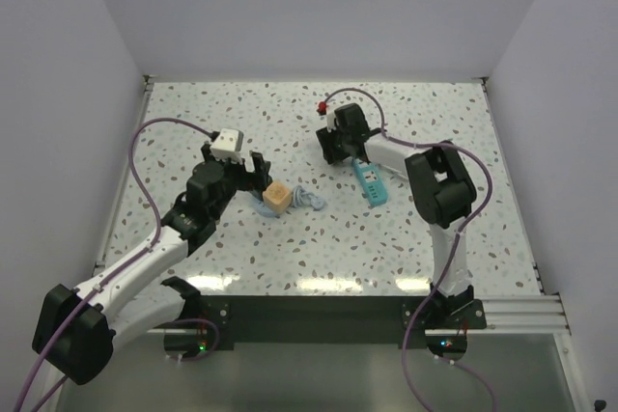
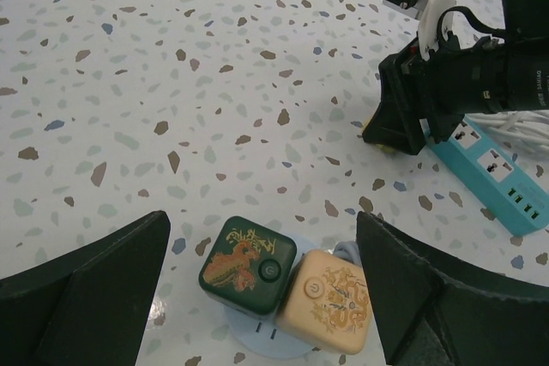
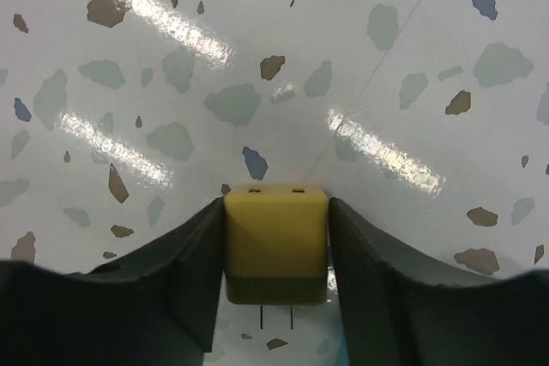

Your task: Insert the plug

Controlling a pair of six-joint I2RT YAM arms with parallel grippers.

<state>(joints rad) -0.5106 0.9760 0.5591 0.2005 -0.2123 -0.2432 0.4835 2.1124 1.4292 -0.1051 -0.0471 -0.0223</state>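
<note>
The left pincer hangs wide open, empty, over the small dark green cube (gold dragon-like print, round power mark), which touches a tan cube on the speckled surface. Farther off, the right pincer clamps a yellow block.

One cube is dark green with a gold dragon print. The cube beside it is tan; the block, yellow.

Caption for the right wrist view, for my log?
Right gripper, jaws pinching the small yellow block, speckled table behind.
</note>
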